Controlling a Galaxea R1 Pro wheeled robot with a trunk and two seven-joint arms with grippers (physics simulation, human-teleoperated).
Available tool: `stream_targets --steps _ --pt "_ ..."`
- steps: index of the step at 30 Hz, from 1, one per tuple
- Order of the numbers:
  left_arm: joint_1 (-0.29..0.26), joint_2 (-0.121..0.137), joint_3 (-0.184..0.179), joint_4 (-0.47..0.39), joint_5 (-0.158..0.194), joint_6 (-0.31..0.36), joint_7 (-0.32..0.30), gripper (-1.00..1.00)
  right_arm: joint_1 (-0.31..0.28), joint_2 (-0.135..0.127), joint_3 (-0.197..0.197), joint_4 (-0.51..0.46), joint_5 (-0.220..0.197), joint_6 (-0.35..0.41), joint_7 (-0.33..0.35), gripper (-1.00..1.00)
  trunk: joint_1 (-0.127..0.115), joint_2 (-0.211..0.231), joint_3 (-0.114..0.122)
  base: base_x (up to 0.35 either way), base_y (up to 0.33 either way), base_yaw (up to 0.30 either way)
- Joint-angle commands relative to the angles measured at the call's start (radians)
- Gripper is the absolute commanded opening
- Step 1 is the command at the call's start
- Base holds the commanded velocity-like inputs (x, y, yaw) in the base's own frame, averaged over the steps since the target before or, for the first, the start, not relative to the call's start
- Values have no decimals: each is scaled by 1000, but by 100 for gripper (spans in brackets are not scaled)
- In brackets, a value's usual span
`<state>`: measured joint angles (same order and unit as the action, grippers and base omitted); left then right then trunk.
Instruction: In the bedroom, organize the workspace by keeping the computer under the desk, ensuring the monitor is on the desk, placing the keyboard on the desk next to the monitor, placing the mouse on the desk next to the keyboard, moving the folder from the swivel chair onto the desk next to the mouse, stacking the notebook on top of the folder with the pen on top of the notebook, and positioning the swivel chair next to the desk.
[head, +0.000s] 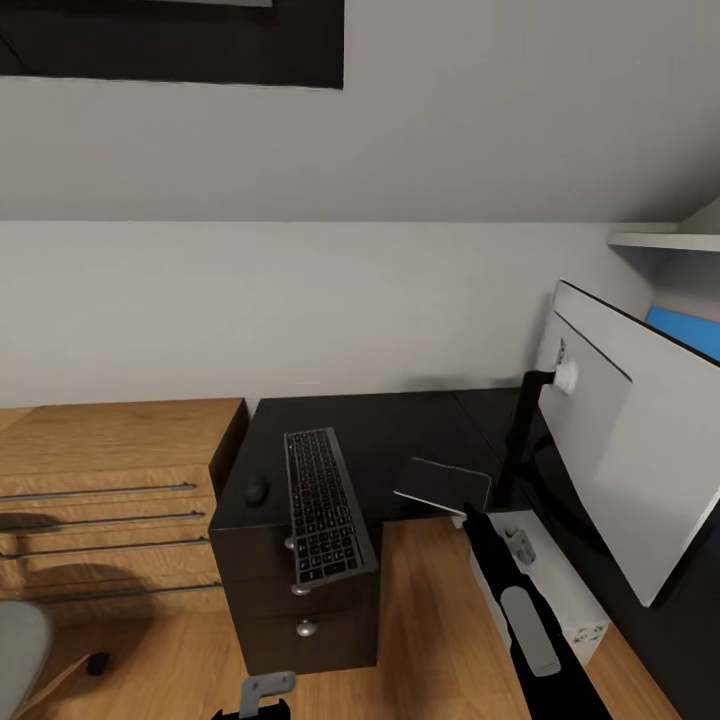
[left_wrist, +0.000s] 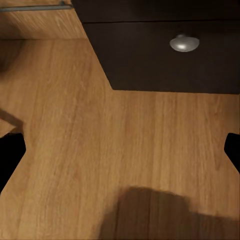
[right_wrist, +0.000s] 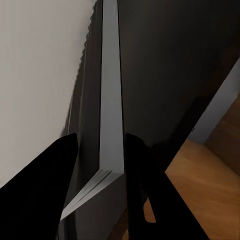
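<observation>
The monitor (head: 630, 440) stands on the desk (head: 400, 425) at its right side, its light grey back turned toward the head camera and its black stand (head: 520, 440) planted on the glossy black top. In the right wrist view the right gripper (right_wrist: 100, 145) has its two dark fingers (right_wrist: 50, 170) on either side of the thin silver edge of a dark folder or notebook — whether they press it or only bracket it, I cannot tell. In the head view the right arm (head: 525, 610) reaches up toward the flat dark folder or notebook on the desk.

Left of the monitor the keyboard (head: 325, 505) lies lengthwise on the desk, its near end overhanging the drawer front. Just left of the keyboard sits a small dark mouse (head: 257, 489).

A light grey computer (head: 545, 575) stands on the wood floor (head: 430, 620) below the monitor. Further left of the desk is a light-wood cabinet (head: 110, 500), and the swivel chair's (head: 20, 650) grey seat shows in front of it.

The left gripper (left_wrist: 122, 150) hangs over the floor (left_wrist: 125, 145) near a dark drawer knob (left_wrist: 184, 43) — fingers spread wide, holding nothing.
</observation>
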<state>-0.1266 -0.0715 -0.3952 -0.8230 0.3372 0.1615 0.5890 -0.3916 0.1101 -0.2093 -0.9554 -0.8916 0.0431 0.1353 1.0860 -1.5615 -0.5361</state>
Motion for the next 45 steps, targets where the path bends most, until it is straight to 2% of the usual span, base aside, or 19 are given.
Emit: stream_targets --steps 1,12,17,22,33,45 --pt "-1 1 -4 -1 5 4 8 100 -1 1 0 2 -10 1 6 -100 0 -1 -1 125 0 0" --pt "-1 1 -3 -1 6 4 9 100 -2 5 11 41 -10 -6 6 -100 0 -1 -1 19 0 0" --pt "-1 0 -5 -1 5 4 9 100 -6 5 12 88 -10 -67 6 -100 0 -1 -1 0 0 0" --pt "-1 -1 -5 -1 5 4 9 100 -7 5 13 109 -10 -85 6 -100 0 -1 -1 0 0 0" --pt "-1 -1 -5 -1 5 4 9 100 -7 10 15 114 -10 -90 6 -100 0 -1 -1 12 11 0" --pt "-1 -1 -6 0 5 4 8 100 -7 11 18 115 -10 -91 6 -100 0 -1 -1 164 146 0"
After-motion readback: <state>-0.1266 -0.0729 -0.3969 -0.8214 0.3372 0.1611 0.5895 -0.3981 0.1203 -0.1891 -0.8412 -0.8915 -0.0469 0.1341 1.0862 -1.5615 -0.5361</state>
